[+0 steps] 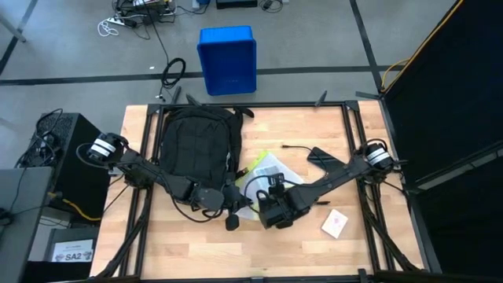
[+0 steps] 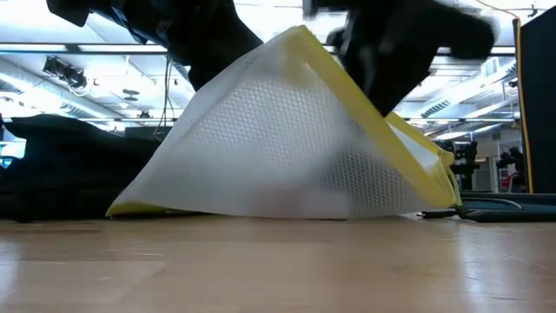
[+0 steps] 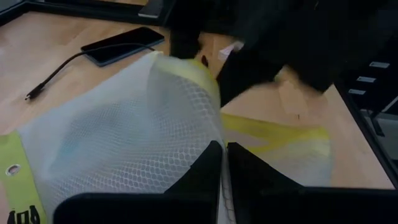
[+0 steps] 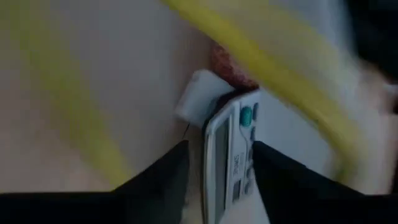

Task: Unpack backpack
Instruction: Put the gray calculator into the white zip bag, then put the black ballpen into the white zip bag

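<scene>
Right wrist view: right tool (image 4: 217, 163) fingers parted around calculator (image 4: 229, 163); left tool (image 3: 222, 163) pressed together against mesh pouch (image 3: 124, 143)

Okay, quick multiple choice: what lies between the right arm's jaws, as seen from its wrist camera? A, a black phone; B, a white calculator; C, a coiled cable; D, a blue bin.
B: the right wrist view shows a white calculator, display and teal button visible, lying between the two dark jaws of the right gripper, which stand apart, with the yellow-trimmed mesh pouch just beyond.
</scene>
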